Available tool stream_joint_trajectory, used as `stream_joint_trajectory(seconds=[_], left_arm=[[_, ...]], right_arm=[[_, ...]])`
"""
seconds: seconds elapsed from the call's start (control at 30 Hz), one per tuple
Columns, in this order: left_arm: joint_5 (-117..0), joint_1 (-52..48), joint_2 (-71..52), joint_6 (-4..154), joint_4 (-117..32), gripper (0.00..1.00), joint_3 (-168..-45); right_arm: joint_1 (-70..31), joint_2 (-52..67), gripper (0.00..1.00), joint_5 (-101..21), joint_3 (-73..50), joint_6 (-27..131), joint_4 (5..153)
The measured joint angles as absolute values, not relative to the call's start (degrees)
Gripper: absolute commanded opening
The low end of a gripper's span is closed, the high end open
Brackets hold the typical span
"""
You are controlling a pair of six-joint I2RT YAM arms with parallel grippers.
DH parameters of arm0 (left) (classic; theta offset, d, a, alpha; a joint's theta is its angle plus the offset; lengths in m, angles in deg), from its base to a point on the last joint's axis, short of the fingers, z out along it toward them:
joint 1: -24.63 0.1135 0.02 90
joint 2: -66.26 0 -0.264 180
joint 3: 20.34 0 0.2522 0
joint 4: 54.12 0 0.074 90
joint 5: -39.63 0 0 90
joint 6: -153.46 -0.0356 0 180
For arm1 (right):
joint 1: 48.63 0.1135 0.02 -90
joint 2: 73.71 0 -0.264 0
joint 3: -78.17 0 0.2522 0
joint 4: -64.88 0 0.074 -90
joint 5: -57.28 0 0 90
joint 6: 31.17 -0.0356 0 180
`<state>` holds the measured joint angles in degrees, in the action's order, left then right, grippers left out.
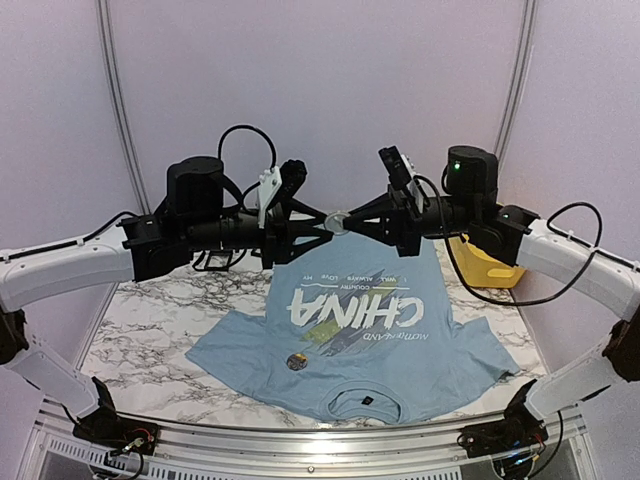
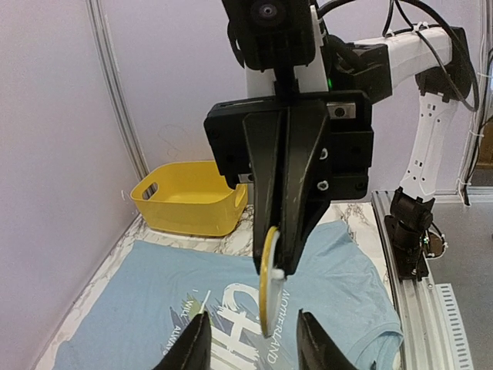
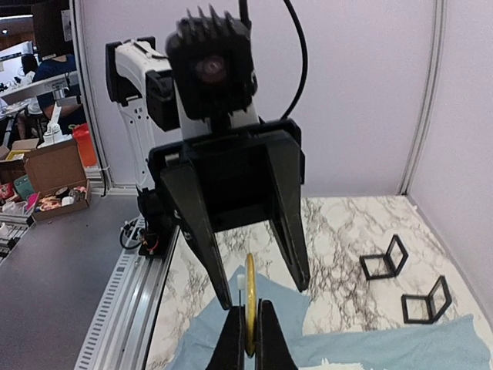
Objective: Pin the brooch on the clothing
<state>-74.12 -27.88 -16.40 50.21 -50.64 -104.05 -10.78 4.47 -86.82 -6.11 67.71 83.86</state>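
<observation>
A gold-rimmed round brooch [image 1: 338, 221] hangs edge-on in mid-air above the table, between the two arms' tips. My right gripper [image 3: 251, 341] is shut on the brooch [image 3: 250, 297], with a small white pin stub beside it. My left gripper [image 2: 253, 347] faces it, open, its fingers spread either side of the brooch [image 2: 269, 287] without touching it. The clothing [image 1: 400, 330], a light blue T-shirt with white "CHINA" lettering, lies flat on the marble table beneath both grippers, its collar toward the near edge.
A small round dark disc [image 1: 296, 362] lies on the shirt's chest. A yellow bin [image 1: 482, 262] stands at the table's back right. Two black wire stands [image 3: 385, 258] sit on the marble at the back left. A metal rail [image 1: 300, 440] runs along the near edge.
</observation>
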Motion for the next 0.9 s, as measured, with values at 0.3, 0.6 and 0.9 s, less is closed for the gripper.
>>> stream_joint_trajectory(seconds=[0.3,0.6,0.9], left_arm=[[-76.63,-27.93,-15.46,53.38,-53.99,0.30,-104.12],[-77.90,-27.95,-15.15,55.26,-55.80,0.17,-104.42],[-78.45,-27.95,-15.11,55.85,-57.16,0.07,-104.45]], right_arm=[[-9.45,2.26,0.00,-87.63,-3.53,61.59,68.03],[-9.40,2.26,0.00,-87.70,-3.53,61.33,67.07],[-9.36,2.26,0.00,-87.63,-3.53,61.59,67.33]])
